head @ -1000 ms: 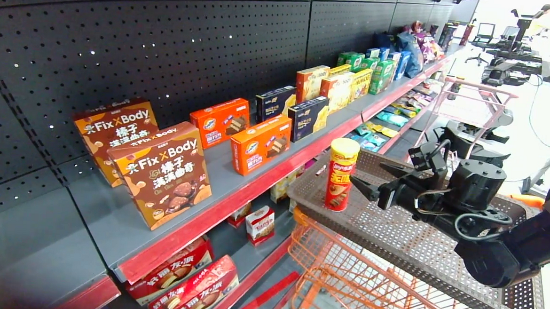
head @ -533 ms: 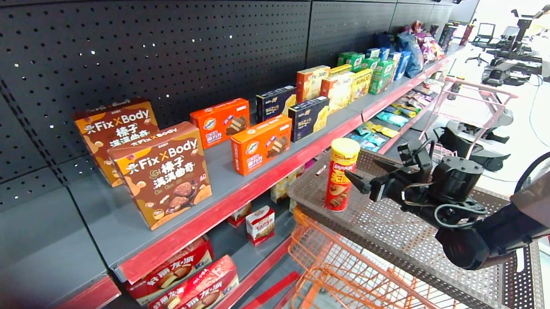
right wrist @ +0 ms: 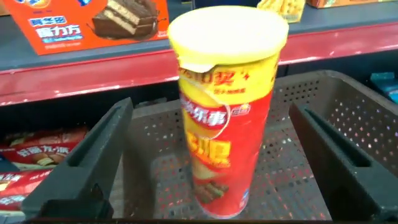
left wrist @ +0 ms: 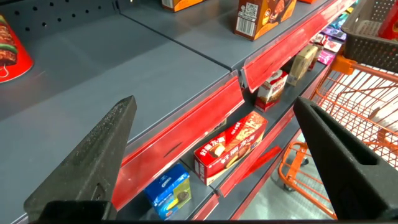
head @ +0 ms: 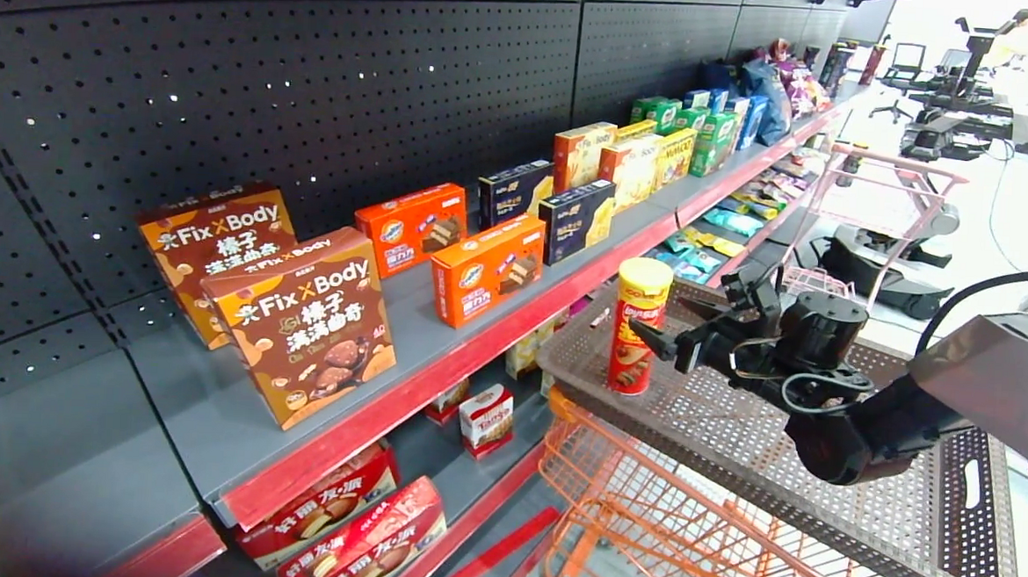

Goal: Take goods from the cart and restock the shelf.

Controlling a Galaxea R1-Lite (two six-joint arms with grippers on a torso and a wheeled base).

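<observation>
A red chip can with a yellow lid (head: 639,326) stands upright on the brown perforated tray (head: 735,441) on top of the orange cart (head: 642,524). My right gripper (head: 660,321) is open at the can's right side, level with its middle. In the right wrist view the chip can (right wrist: 227,112) stands just ahead of the right gripper (right wrist: 211,124), between the two spread fingers (right wrist: 93,162), untouched. My left gripper (left wrist: 214,130) is open with nothing in it, hanging over the red front edge of the grey shelf (left wrist: 155,68).
Brown boxes (head: 301,321), orange boxes (head: 487,269) and dark blue boxes (head: 575,220) line the grey shelf (head: 207,431), with bare shelf at the near left. Red packs (head: 360,535) fill the lower shelf. A pink cart (head: 870,202) stands farther back.
My right arm has pushed forward and left toward the chip can, bringing its open fingers up to the can's sides. The can has stayed in place.
</observation>
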